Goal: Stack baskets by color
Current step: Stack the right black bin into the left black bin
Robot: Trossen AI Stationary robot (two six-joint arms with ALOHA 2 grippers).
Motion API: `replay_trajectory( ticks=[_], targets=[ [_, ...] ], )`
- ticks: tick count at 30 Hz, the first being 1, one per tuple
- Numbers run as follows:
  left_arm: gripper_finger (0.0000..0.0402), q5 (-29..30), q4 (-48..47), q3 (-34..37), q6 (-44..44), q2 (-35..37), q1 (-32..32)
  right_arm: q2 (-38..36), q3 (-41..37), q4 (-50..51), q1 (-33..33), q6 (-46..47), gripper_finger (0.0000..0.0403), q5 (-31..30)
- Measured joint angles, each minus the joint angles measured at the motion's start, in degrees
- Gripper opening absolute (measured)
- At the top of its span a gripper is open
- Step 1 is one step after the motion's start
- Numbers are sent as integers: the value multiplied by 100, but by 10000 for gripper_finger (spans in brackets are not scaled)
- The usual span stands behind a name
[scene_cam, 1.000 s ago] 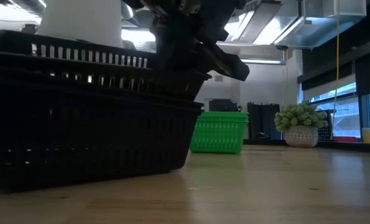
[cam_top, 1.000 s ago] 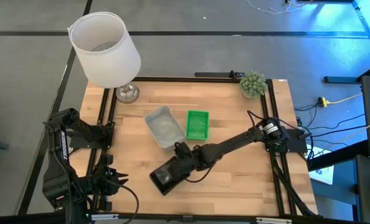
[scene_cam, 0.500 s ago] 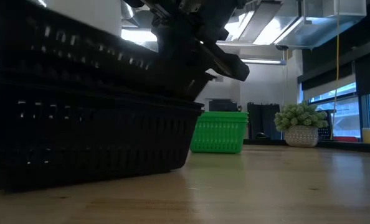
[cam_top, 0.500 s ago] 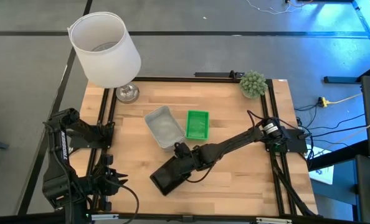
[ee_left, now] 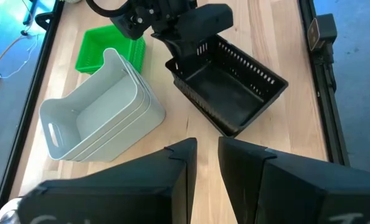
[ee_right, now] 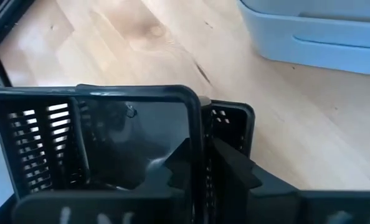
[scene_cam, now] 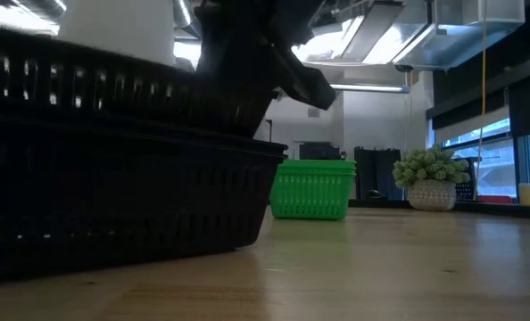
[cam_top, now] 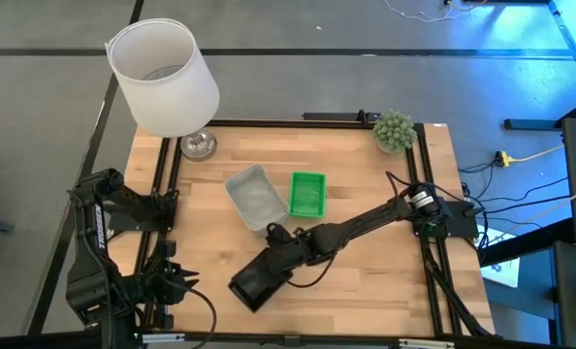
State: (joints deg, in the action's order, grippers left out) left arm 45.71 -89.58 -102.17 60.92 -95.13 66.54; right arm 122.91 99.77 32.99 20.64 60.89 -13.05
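Straddling black basket (cam_top: 257,281) rim, right fingers (ee_right: 232,165), near front table edge (cam_top: 298,334)

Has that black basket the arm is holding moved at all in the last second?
Yes. In the high view the black basket has slid slightly toward the table's near-left corner, farther from the grey-white baskets, with the right gripper at its rim.

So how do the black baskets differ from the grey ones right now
The black baskets are dark with slotted mesh walls; the grey baskets are pale and look solid-walled with a handle slot. The right gripper is at the black baskets' rim, while nothing touches the grey ones. The grey baskets lie against the green basket; the black ones stand apart. Only the grey ones are a nested stack on the table.
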Motion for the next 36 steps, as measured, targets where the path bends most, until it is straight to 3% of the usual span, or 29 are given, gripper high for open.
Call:
replay_trajectory(
  ticks=[13,28,33,36],
  targets=[
    [58,-2,-42,0,-1,0,0,-172,4,63,127,617,48,290],
    [58,0,-42,0,-1,0,2,-170,2,321,20,593,48,318],
    [58,-1,-43,0,-2,0,0,-162,109,7,28,44,48,322],
    [58,-2,-42,0,-1,0,2,-162,217,-760,121,-695,48,298]
  ],
)
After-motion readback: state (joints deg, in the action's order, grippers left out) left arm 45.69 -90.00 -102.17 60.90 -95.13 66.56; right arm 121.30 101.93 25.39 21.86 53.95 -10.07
